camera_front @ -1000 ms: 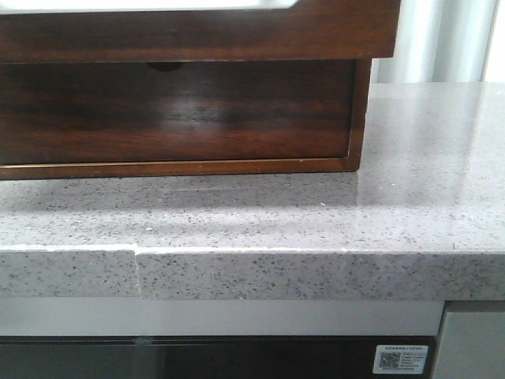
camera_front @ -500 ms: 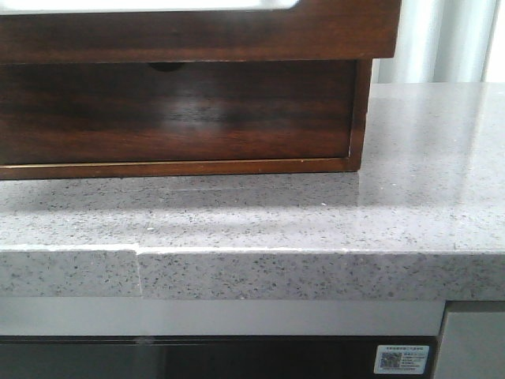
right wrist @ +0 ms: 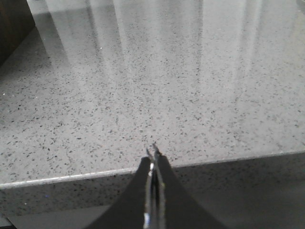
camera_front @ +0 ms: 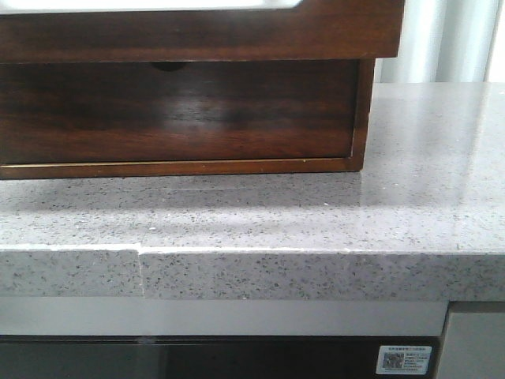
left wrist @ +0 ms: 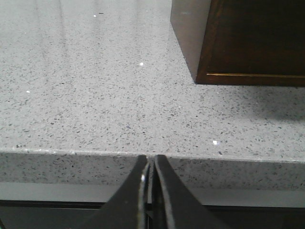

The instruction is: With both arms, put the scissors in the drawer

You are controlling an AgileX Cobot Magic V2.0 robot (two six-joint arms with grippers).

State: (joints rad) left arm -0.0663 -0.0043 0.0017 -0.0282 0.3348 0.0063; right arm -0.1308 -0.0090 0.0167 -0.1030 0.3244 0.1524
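Scissors nowhere to be seen: not on the counter (camera_front: 426, 197) in the front view, not in either wrist view. Possibly out to one side beyond all three frames. So no telling which way they lie from either arm, nor how their long axis runs.

Left fingers (left wrist: 155, 162) pressed together to a hairline gap, holding nothing. Poised just off the near edge of the counter, with the near left corner of the chest (left wrist: 252, 43) ahead and to the right.

Right fingers (right wrist: 152, 153) closed tip to tip, likewise empty. Just over the near edge too, facing a wide bare stretch of speckled stone, with only a dark sliver, probably the chest, far off to the left.

Drawer (camera_front: 197, 31) at the top of the front view, jutting out nearer than the lower drawer front (camera_front: 173, 110) with its notch, hence apparently pulled out already. Pale strip (camera_front: 150, 4) along its top edge; interior hidden from here.

Judging by this, next need is to find the scissors before anything else. Plenty of open counter on the right for a reach. On the left, less room: chest wall close by. Overhanging drawer front worth minding on any rise from below.
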